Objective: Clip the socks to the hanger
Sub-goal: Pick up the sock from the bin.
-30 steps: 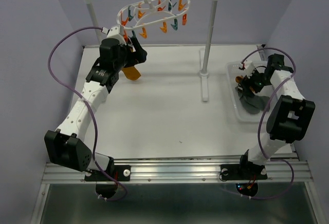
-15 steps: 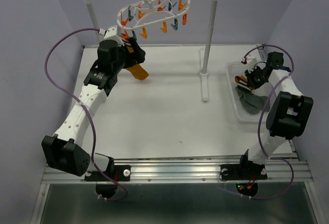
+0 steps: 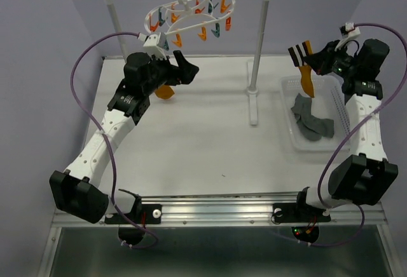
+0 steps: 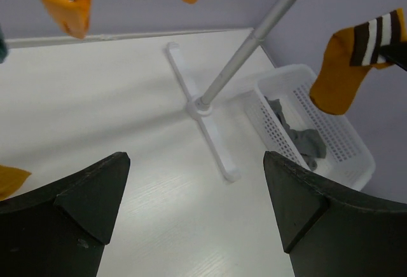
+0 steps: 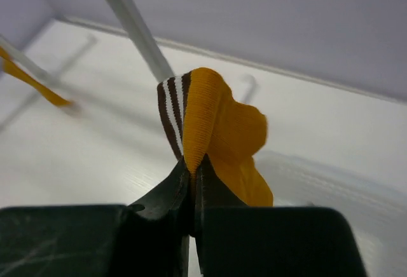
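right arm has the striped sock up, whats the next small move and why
Probably swing the striped sock left toward the hanger: the right fingers are shut on its cuff, it hangs above the basket, and the clips are far off.

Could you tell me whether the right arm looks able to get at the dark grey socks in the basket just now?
Probably not yet: the right hand is shut on the striped mustard-orange sock above the clear plastic basket; the dark grey socks lie uncovered below.
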Tool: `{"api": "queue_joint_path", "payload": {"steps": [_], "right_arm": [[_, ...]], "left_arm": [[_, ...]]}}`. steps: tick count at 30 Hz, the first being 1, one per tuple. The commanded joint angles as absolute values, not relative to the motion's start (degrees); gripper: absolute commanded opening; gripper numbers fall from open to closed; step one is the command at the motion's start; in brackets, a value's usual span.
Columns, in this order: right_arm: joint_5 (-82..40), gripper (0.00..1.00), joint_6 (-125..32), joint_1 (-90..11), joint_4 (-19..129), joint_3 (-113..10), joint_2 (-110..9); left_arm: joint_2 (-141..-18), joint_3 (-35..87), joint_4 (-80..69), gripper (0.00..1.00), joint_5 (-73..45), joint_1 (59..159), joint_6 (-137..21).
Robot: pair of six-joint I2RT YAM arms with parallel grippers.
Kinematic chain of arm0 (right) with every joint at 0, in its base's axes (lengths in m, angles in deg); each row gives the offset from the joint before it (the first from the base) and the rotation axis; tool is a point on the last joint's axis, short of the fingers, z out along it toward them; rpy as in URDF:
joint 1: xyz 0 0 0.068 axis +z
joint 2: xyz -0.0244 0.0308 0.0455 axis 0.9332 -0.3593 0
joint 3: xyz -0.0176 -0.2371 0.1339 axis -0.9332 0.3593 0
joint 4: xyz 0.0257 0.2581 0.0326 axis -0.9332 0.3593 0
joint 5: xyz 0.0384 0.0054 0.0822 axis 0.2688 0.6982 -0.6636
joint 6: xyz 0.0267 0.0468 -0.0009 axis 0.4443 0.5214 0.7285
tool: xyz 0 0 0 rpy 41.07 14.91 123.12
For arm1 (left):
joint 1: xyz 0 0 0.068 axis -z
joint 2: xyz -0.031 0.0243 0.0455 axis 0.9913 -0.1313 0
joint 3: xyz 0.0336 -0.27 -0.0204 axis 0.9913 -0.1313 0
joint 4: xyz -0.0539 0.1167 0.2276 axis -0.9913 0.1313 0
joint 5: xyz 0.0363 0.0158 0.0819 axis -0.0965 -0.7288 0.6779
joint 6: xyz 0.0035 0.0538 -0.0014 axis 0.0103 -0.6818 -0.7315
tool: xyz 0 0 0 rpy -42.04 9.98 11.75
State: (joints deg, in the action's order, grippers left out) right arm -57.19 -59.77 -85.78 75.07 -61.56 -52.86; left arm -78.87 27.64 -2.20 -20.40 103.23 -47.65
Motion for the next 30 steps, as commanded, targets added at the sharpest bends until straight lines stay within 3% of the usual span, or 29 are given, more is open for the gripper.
{"api": "queue_joint_path", "payload": {"steps": [1, 2, 5, 10, 17, 30], "right_arm": [[-75.6, 0.01, -20.2, -84.2, 31.1, -49.0, -49.3], [-74.2, 0.01, -7.6, -83.0, 23.3, -45.5, -48.5], [-67.8, 0.01, 6.3, -78.3, 3.8, -36.1, -47.3], [-55.4, 0.01, 9.4, -65.9, 3.1, -33.8, -48.7], [-44.2, 0.01, 22.5, -61.3, -8.3, -29.3, -51.5], [-43.2, 0.01, 28.2, -56.5, -11.0, -32.8, -58.7]], "left_arm": [[-75.5, 27.6, -10.7, 0.99, -27.6, 106.3, -48.6], [-75.3, 27.0, -11.7, 0.99, -28.7, 106.9, -47.6], [-74.7, 25.7, -16.4, 0.99, -31.1, 109.3, -45.5], [-77.0, 24.5, -22.7, 0.99, -33.8, 112.7, -43.0], [-80.2, 22.7, -30.4, 0.99, -36.7, 114.6, -38.4], [-90.0, 26.0, -42.6, 0.99, -42.3, 116.0, -31.5]]}}
